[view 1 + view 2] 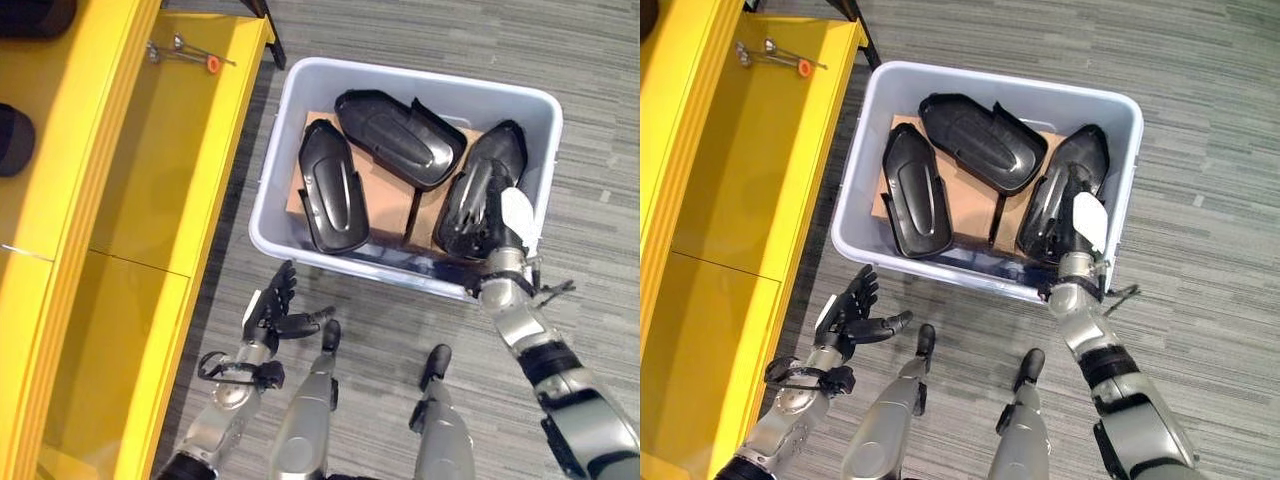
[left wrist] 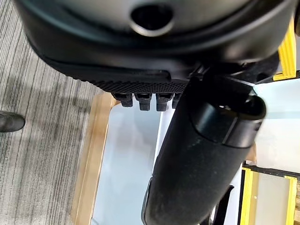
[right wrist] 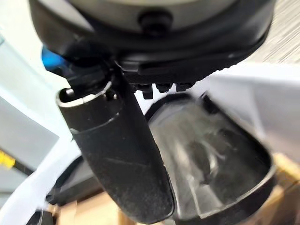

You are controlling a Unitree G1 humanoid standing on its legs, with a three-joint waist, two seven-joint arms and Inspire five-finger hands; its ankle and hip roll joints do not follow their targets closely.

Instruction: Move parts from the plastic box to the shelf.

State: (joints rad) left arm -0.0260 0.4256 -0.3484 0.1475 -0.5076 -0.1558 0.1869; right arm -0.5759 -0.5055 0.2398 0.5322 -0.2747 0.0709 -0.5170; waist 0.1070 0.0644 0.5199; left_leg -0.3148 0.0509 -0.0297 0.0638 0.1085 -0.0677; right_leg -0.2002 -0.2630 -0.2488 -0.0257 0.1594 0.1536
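Inside the pale grey plastic box [image 1: 527, 105], at its right end, your right hand [image 1: 503, 228] is reaching over the near rim onto the glossy black moulded plastic shell [image 1: 478, 190] that is leaning there. That part's long axis is running away from you, slanting to the right, at a clear angle to the forearm, so the hand is meeting it obliquely. The fingers are spread open, not yet closing round it. Two more black shells are lying on brown cardboard [image 1: 385, 190]: a narrow ribbed one [image 1: 331, 186] at the left and a broader dished one [image 1: 398, 136] across the far side. Your left hand [image 1: 275, 308] is hovering with fingers spread outside the box's near-left corner, nearer the yellow metal shelf [image 1: 150, 180], which lies well to the left.
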